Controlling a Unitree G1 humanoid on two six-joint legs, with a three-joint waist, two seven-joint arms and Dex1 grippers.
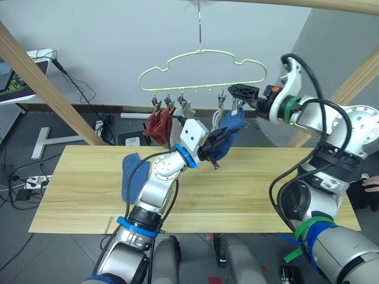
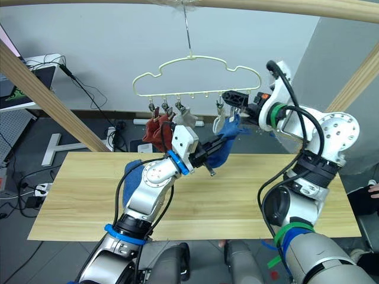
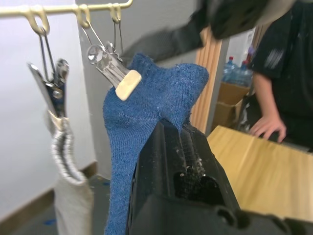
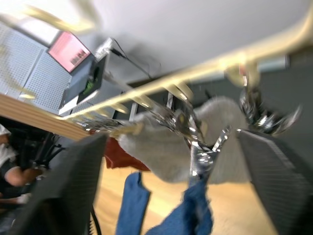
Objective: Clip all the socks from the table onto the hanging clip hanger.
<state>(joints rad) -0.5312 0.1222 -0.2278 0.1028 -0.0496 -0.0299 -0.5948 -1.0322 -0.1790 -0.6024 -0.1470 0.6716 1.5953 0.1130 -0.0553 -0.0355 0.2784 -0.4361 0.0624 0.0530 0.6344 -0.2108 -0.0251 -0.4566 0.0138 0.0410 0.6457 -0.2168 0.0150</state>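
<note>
the left gripper (image 2: 214, 149) holds a blue sock (image 2: 228, 142) up under the clip hanger (image 2: 195, 77).

The clip hanger (image 1: 201, 74) hangs above the far edge of the table (image 1: 260, 195). The left gripper (image 1: 220, 139) is closed on a sock (image 1: 230, 131), which rises from between its fingers (image 3: 168, 152) to a clip (image 3: 110, 68) just beyond the fingertips. The right gripper (image 4: 195, 161) stands with fingers spread, one on either side of that clip — the sock hangs below it. Past the left fingers, further along the bar, hang more socks (image 1: 160, 125). A last sock (image 1: 131, 174) lies on the table beneath the left arm — behind its fingers.
</note>
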